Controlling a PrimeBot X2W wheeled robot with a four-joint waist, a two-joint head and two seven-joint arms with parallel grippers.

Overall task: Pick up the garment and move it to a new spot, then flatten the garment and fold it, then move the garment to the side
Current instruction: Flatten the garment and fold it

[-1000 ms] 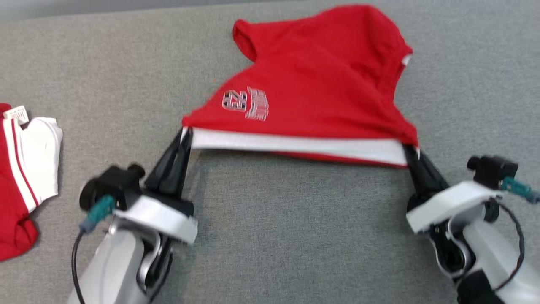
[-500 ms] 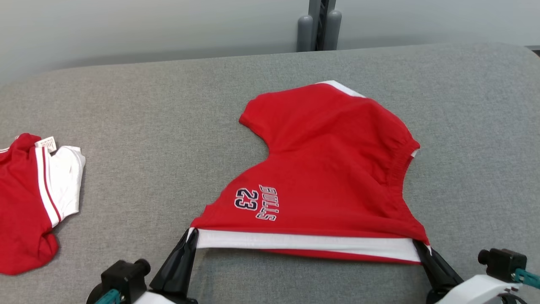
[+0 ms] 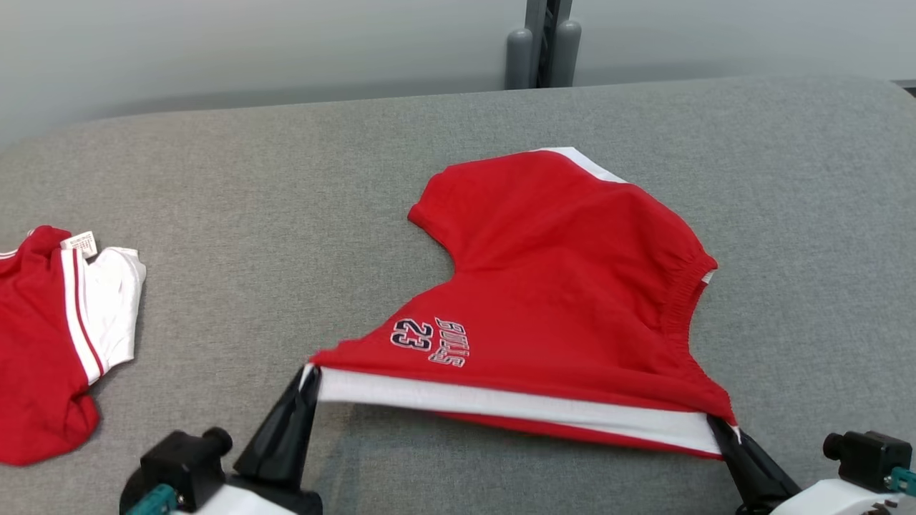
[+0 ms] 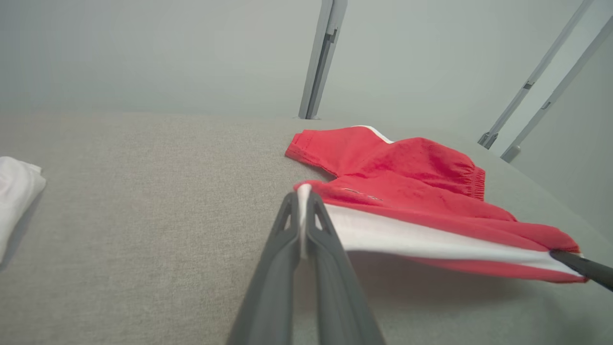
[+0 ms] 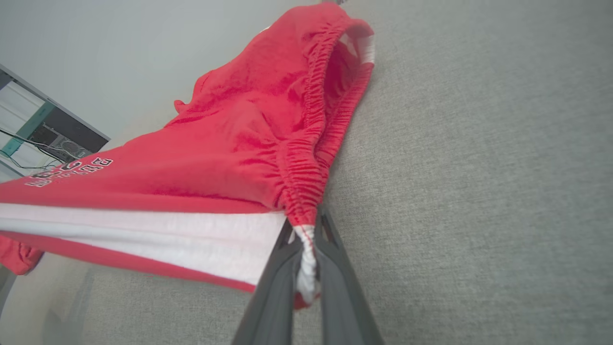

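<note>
1. Grey woven fabric covers the tabletop [image 3: 286, 179], with a pale wall behind it and an upright grey post [image 3: 542, 43] at its far edge.
2. Red basketball shorts with a white side stripe and "BULLS 23" print [image 3: 572, 286] lie on the tabletop, on the near side of the post. Their white-striped edge, farthest from the post, is raised and stretched taut.
3. Left fingers [image 3: 304, 383] are pressed together, pinching the striped corner left of the post.
4. Right fingers [image 3: 719, 429] are pressed together on the elastic waistband corner, right of the post.
5. A crumpled red-and-white garment [image 3: 50, 343] lies well left of the post.
</note>
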